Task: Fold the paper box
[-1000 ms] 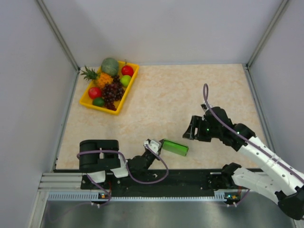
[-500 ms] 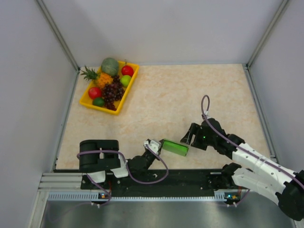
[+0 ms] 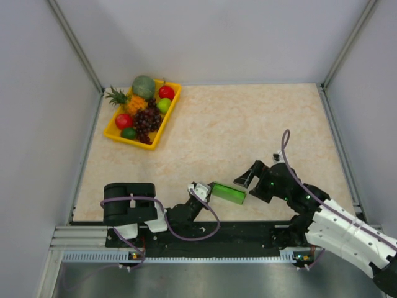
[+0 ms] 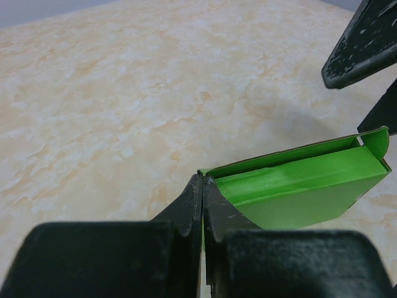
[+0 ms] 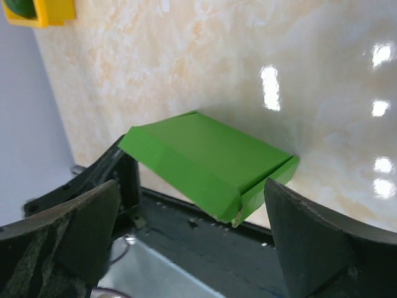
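The paper box is a bright green, compact folded rectangle held just above the table near the front edge. My left gripper is shut on its left end; in the left wrist view the jaws pinch a thin flap of the box. My right gripper is open, right next to the box's right end. In the right wrist view the box hangs between my spread fingers, tilted, with its end flap slightly ajar.
A yellow fruit tray with pineapple, grapes, apples and a melon stands at the back left. The black base rail runs along the near edge just below the box. Grey walls enclose the table.
My right gripper has moved down and toward the front, closing in on the box's right end. The left gripper and box have stayed put.
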### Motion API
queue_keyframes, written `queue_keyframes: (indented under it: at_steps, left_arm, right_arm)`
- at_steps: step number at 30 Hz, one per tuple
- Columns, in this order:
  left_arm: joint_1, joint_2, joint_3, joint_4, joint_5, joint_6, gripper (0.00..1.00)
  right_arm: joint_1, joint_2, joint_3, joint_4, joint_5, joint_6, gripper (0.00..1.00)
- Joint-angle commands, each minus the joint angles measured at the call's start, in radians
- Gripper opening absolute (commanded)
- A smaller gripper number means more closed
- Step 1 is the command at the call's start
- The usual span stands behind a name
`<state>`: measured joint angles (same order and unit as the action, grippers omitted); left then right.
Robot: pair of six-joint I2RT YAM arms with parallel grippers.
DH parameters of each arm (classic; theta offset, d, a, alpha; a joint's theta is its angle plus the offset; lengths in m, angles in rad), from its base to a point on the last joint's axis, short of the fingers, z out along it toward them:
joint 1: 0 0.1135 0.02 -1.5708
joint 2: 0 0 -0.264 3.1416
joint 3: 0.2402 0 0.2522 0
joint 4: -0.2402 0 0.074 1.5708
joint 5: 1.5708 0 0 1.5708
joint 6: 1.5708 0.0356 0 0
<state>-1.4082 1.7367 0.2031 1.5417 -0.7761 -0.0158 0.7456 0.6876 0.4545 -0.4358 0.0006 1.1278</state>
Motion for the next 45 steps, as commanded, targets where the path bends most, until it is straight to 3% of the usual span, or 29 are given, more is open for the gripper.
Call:
queue_keyframes:
  at_steps: [1, 5, 10, 16, 29, 36, 43, 45]
  left_arm:
    - [-0.017, 0.032, -0.036, 0.121, 0.012, -0.018, 0.00]
    - [-0.017, 0.046, -0.025, 0.127, 0.018, -0.018, 0.00]
    - [-0.020, 0.040, -0.031, 0.126, 0.020, -0.018, 0.00]
    - [-0.021, 0.034, -0.033, 0.126, 0.023, -0.018, 0.00]
    - [-0.025, 0.029, -0.042, 0.127, 0.018, -0.033, 0.01]
    - [-0.029, -0.052, -0.103, 0.127, 0.096, -0.087, 0.38]
    - [-0.040, -0.251, -0.263, 0.094, 0.244, -0.196, 0.46]
    - [-0.040, -0.383, -0.300, 0.026, 0.293, -0.235, 0.48]
  right_arm:
    - [0.015, -0.117, -0.058, -0.057, -0.019, 0.333, 0.99]
    - [0.051, -0.151, -0.105, -0.041, -0.023, 0.571, 0.99]
    - [0.110, -0.059, -0.135, 0.077, -0.068, 0.783, 0.97]
    - [0.204, -0.052, -0.207, 0.127, 0.097, 1.013, 0.83]
    - [0.205, -0.060, -0.316, 0.226, 0.168, 1.107, 0.58]
    - [0.205, -0.066, -0.350, 0.243, 0.199, 1.132, 0.51]
    - [0.205, -0.076, -0.389, 0.250, 0.233, 1.155, 0.44]
    - [0.205, -0.072, -0.399, 0.252, 0.248, 1.155, 0.40]
